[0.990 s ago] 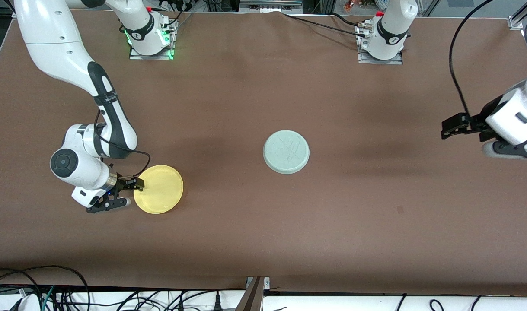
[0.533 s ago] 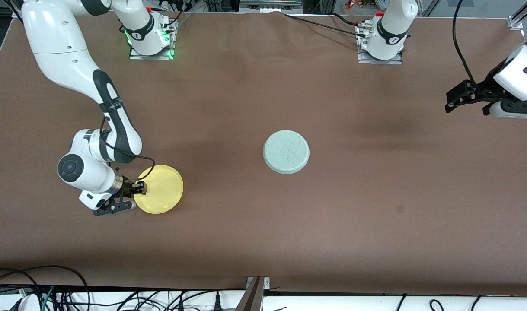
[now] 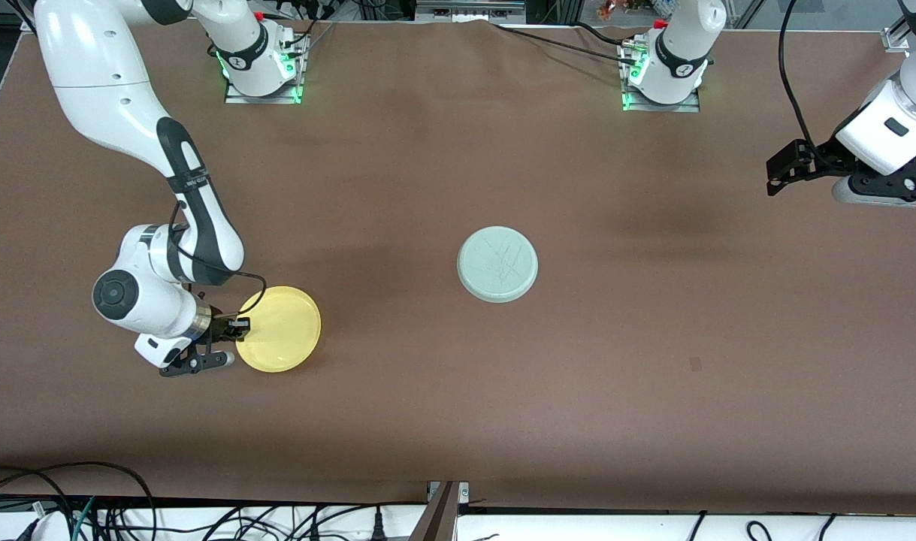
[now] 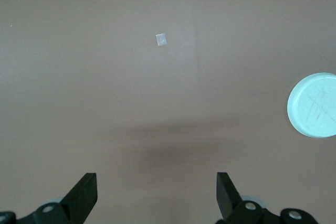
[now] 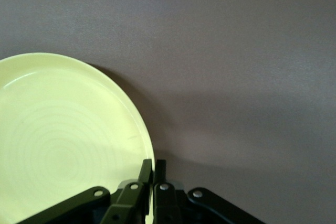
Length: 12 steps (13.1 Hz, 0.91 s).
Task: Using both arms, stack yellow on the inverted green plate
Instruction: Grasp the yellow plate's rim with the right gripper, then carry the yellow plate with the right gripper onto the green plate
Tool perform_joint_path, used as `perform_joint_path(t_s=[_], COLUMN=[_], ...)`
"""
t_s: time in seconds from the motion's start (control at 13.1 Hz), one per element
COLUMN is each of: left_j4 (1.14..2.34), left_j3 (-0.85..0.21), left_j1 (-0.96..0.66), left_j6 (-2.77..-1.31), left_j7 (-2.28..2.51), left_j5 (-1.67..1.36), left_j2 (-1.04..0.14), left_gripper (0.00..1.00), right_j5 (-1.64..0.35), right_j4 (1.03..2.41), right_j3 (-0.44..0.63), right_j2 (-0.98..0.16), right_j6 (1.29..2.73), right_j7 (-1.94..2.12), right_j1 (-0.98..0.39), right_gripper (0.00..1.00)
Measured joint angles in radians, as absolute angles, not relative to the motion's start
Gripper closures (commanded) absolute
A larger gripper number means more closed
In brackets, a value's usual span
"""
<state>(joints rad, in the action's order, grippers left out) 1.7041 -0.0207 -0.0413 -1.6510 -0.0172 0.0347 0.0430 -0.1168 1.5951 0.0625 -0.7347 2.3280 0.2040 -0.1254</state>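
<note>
Gleaming round yellow plate, low raised rim

Yellow plate; scratched mint-green plate

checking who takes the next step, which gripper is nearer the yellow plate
Right. The right gripper has its jaws shut on the yellow plate's rim. The left gripper hangs open above the table's left-arm end, well away from it.

Yellow plate upright, green plate inverted (scratched underside), well apart
</note>
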Motion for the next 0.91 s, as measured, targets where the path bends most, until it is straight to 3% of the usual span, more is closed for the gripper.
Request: perform_joint_path(t_s=[0.46,0.69,0.91], left_j4=[1.704,1.704,1.704], left_j3=[-0.018,-0.019,-0.020], left_j1=[-0.039,-0.039,-0.039], left_j6=[-1.651,-1.651,-1.651], left_j7=[-0.017,-0.017,-0.017], left_j5=[0.035,0.035,0.035], left_j2=[0.042,0.042,0.042], left_gripper=[0.00,0.00,0.00], right_j5=[-0.244,-0.249,-0.250], right_j4=[1.587,1.589,1.664], right_j3=[0.011,-0.100,-0.237], right_j2=[-0.660,-0.607,-0.583], right_j6=[2.195,2.116,2.218], right_j7=[0.184,0.033,-0.165], right_j1=[-0.129,-0.135,-0.165], right_gripper=[1.00,1.00,1.00])
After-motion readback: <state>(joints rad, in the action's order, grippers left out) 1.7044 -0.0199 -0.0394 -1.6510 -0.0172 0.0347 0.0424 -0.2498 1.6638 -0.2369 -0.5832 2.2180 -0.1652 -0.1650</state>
